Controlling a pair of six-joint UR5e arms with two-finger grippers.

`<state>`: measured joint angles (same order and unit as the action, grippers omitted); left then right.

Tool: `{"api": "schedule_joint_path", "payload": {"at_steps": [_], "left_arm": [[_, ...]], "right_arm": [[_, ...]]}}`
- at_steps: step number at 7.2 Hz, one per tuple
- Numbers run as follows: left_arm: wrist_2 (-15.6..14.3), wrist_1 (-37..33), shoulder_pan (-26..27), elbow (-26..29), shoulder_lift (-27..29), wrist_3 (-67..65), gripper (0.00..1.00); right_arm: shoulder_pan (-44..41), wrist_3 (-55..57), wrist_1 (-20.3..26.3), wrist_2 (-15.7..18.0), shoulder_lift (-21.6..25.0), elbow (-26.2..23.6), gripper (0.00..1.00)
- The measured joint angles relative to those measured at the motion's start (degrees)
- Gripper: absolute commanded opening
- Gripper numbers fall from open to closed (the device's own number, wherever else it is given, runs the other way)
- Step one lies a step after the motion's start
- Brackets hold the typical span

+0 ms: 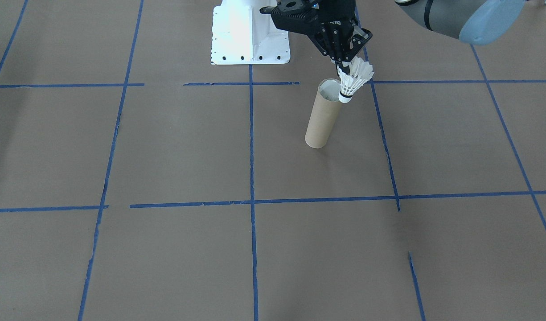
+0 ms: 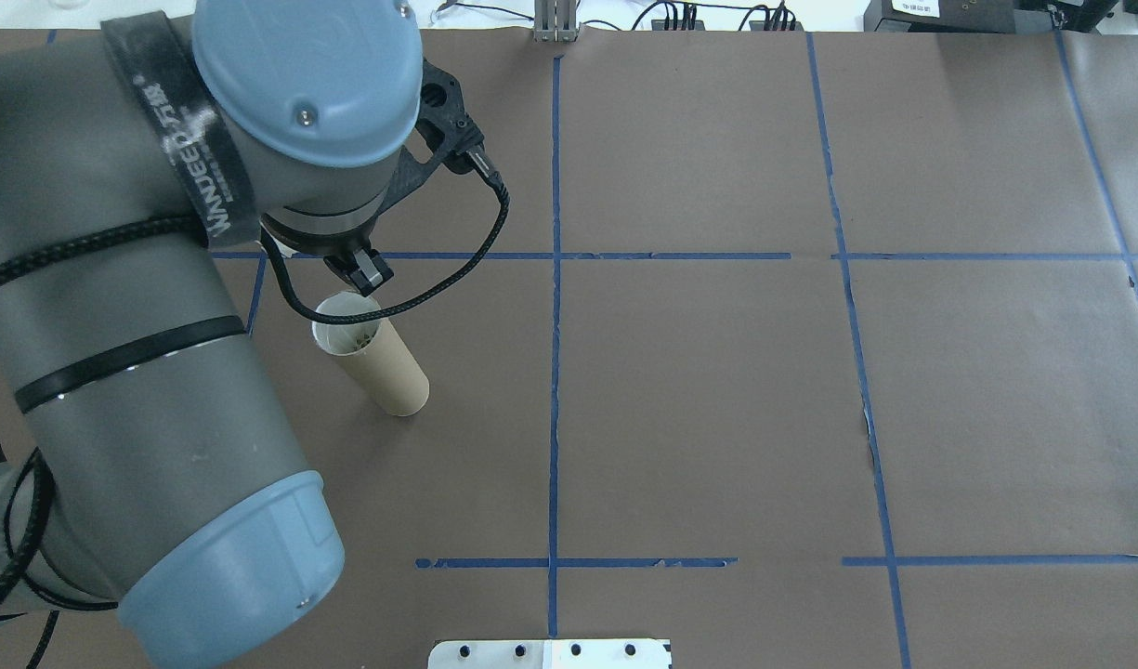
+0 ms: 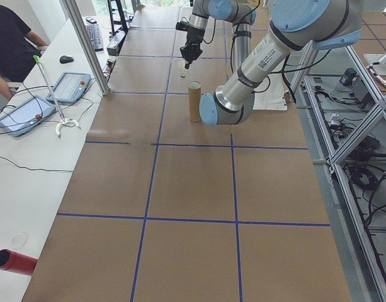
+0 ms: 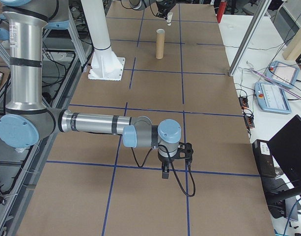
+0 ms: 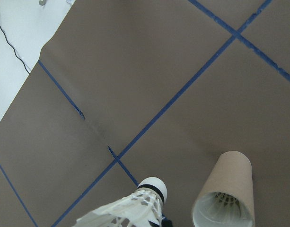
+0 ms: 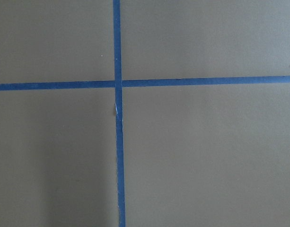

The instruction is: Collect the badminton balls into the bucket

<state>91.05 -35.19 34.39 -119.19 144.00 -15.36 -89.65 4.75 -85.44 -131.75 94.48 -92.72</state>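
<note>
The brown-papered table (image 1: 166,147), gridded with blue tape (image 1: 251,147), carries the cardboard tube (image 1: 322,115) standing upright just left of its centre line in the overhead view, long axis vertical, open mouth up. The left wrist camera shows something white and feathery already lying inside it, probably another shuttlecock.

The left gripper (image 1: 344,60) hangs right above the tube's rim, its fingers pinched on the feather skirt of the shuttlecock (image 1: 354,80). The shuttlecock points cork-down, its long axis close to vertical with a slight tilt, and the cork sits beside the tube's mouth rather than over it, as the left wrist view shows.

The right gripper (image 4: 165,169) rests far off, low over bare paper near a tape crossing; only the side view shows it, so I cannot tell whether it is open or closed.

I judge the shuttlecock to be very light, its feathers thin and easily crushed, so a soft grip on the skirt suits it. The cork is the stiffer, heavier end and should lead the drop.
</note>
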Motion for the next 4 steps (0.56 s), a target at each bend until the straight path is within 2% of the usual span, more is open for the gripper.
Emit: {"api": "schedule_joint_path", "payload": {"at_steps": [4], "left_arm": [[0.4, 0.1, -1.5, -0.2, -1.2, -0.3, 0.00]], "right_arm": [[0.0, 0.0, 0.0, 0.0, 0.0, 0.0, 1.00]]}}
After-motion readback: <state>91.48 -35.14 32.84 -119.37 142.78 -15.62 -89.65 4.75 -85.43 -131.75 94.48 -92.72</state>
